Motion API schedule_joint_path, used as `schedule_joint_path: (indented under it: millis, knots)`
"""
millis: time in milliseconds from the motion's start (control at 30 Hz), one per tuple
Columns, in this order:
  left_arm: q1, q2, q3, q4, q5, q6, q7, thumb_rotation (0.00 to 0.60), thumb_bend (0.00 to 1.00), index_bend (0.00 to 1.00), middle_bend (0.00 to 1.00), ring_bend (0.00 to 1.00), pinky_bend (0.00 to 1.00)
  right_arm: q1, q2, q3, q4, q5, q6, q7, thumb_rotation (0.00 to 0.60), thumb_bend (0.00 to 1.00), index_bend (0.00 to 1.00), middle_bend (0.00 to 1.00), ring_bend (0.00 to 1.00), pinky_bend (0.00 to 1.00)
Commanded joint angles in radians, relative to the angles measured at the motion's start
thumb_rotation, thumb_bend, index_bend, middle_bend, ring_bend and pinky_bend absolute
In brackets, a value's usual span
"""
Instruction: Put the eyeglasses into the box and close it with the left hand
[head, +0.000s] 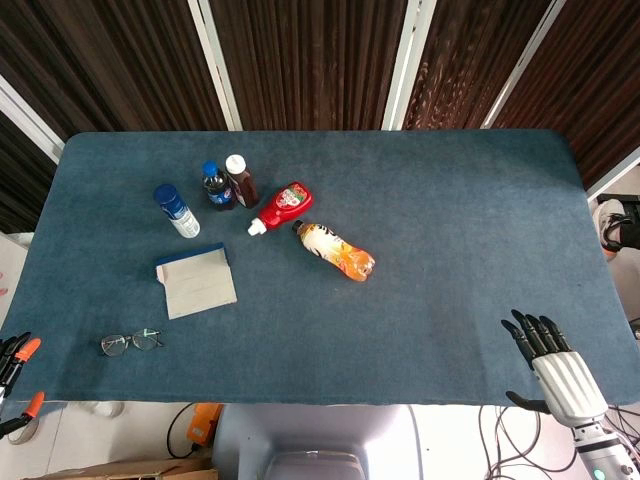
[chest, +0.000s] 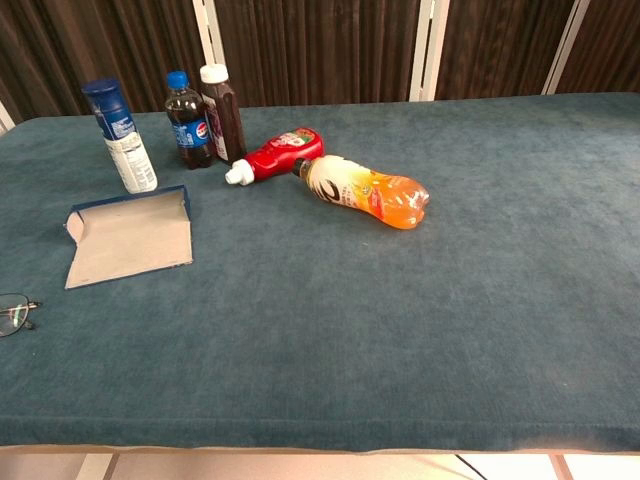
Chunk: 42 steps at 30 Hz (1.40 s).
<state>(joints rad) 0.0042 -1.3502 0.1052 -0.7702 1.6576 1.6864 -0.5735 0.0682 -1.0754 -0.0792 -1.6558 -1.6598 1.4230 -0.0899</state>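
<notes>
The wire-framed eyeglasses with clear lenses (head: 131, 342) are located on the blue felt-covered tabletop (head: 420, 200) at roughly 8 o'clock, near the front edge; in the chest view only part of them is seen at the left border (chest: 15, 313). The flat blue box with a pale beige inner face (head: 196, 281) is lying open just beyond the eyeglasses, at about 9 o'clock, apart from them.

The right robot hand (head: 552, 360) is positioned at 4 o'clock over the front right corner of the tabletop, its dark fingers extended and slightly apart, and nothing is held. At the lower left edge of the head view, orange-tipped black fingers (head: 18, 372) are visible, presumably belonging to the left robot hand; it is open and holds nothing.

At 11 o'clock, a blue-capped white spray can (head: 176, 210), a blue-capped cola bottle (head: 217, 186) and a white-capped dark bottle (head: 241, 180) are standing upright. A red ketchup bottle (head: 281, 207) and an orange drink bottle (head: 336, 251) are lying on their sides beside them.
</notes>
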Motion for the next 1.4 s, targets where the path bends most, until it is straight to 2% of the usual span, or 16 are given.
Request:
schedule_joint_path:
  millis: [33, 167, 267, 400, 500, 633, 767, 1033, 1233, 1400]
  knots:
    - [-0.007, -0.003, -0.002, -0.002, 0.007, 0.003, -0.006, 0.6, 0.37, 0.05, 0.0, 0.0, 0.0, -0.002, 0.002, -0.001, 0.002, 0.004, -0.001, -0.004, 0.6, 0.15, 0.0, 0.0, 0.0, 0.0]
    - [-0.033, -0.046, -0.014, 0.006, 0.027, 0.024, -0.036, 0.6, 0.37, 0.06, 0.0, 0.0, 0.0, -0.008, 0.007, 0.0, 0.0, 0.005, 0.009, 0.006, 0.6, 0.15, 0.0, 0.0, 0.0, 0.0]
    - [-0.056, -0.112, -0.031, 0.04, 0.03, 0.03, -0.087, 0.6, 0.39, 0.19, 0.01, 0.0, 0.03, -0.01, 0.011, -0.003, 0.004, 0.004, 0.01, 0.008, 0.6, 0.15, 0.0, 0.0, 0.0, 0.0]
    - [-0.103, -0.149, -0.025, 0.016, 0.017, -0.099, -0.06, 0.6, 0.42, 0.34, 0.03, 0.0, 0.01, -0.008, 0.01, 0.001, 0.006, 0.009, 0.004, 0.01, 0.6, 0.15, 0.0, 0.0, 0.0, 0.0]
    - [-0.136, -0.147, -0.032, -0.064, -0.007, -0.19, -0.034, 0.6, 0.42, 0.39, 0.05, 0.0, 0.0, -0.004, 0.009, 0.001, 0.006, 0.013, -0.007, 0.007, 0.6, 0.15, 0.0, 0.0, 0.0, 0.0]
    - [-0.166, -0.154, -0.058, -0.142, -0.05, -0.269, 0.081, 0.6, 0.42, 0.39, 0.05, 0.0, 0.0, 0.001, 0.01, 0.001, 0.004, 0.012, -0.014, 0.012, 0.6, 0.15, 0.0, 0.0, 0.0, 0.0]
    - [-0.177, -0.197, -0.1, -0.145, -0.088, -0.272, 0.215, 0.6, 0.42, 0.37, 0.05, 0.0, 0.0, 0.004, 0.011, 0.002, 0.005, 0.012, -0.019, 0.018, 0.6, 0.15, 0.0, 0.0, 0.0, 0.0]
    - [-0.217, -0.213, -0.12, -0.162, -0.141, -0.382, 0.268, 0.6, 0.42, 0.36, 0.04, 0.0, 0.0, 0.002, 0.019, 0.002, 0.004, 0.007, -0.01, 0.036, 0.6, 0.15, 0.0, 0.0, 0.0, 0.0]
    - [-0.232, -0.209, -0.119, -0.182, -0.155, -0.424, 0.271, 0.6, 0.42, 0.37, 0.04, 0.0, 0.0, 0.002, 0.022, 0.002, 0.005, 0.006, -0.009, 0.043, 0.6, 0.15, 0.0, 0.0, 0.0, 0.0]
    - [-0.247, -0.213, -0.123, -0.189, -0.167, -0.451, 0.293, 0.6, 0.42, 0.42, 0.05, 0.0, 0.0, 0.002, 0.023, 0.003, 0.005, 0.004, -0.006, 0.045, 0.6, 0.15, 0.0, 0.0, 0.0, 0.0]
